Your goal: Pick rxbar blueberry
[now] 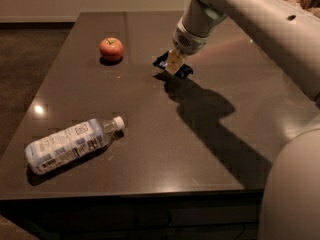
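**I hold the gripper (173,63) over the rxbar blueberry (161,61) mid-table; I cannot tell if it grips.**
The bar pokes out on both sides beneath it, well inside the table (150,149) edges. 1 apple (111,48) lies near it, and 1 bottle (70,145) lies well apart by the front edge.

navy rxbar blueberry (185,72) under the cream gripper (174,64) on the far side, red-orange apple (111,48), white-labelled clear water bottle (70,144), dark brown table (150,139)

Cream rounded arm (250,14) — 2 dark holes (291,19) — ends in tan pincer (174,64) just above tabletop (150,149).
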`<state>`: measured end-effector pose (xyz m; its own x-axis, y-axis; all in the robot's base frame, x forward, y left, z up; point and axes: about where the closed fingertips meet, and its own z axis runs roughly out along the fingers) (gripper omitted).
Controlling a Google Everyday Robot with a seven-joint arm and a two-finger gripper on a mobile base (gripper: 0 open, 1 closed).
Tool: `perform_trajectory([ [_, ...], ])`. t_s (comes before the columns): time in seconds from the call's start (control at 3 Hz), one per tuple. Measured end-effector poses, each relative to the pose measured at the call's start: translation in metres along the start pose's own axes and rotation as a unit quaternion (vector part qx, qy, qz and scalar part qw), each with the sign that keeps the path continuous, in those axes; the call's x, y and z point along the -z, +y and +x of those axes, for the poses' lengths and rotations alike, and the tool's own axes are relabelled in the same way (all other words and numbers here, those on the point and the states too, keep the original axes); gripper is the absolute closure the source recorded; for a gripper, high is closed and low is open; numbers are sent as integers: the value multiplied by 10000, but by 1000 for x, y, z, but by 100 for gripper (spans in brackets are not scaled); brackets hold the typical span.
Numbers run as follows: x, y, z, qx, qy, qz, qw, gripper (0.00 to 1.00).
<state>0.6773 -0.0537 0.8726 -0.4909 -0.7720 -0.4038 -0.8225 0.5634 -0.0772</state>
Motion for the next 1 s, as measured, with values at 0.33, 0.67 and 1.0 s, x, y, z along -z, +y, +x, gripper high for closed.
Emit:
perform_trajectory([
  [0.33,19,1,-14,177,-73,70,9998,100],
  [0.67,39,3,-27,356,-150,163,9991,100],
  [1.0,67,12,-39,552,-229,295,9978,100],
])
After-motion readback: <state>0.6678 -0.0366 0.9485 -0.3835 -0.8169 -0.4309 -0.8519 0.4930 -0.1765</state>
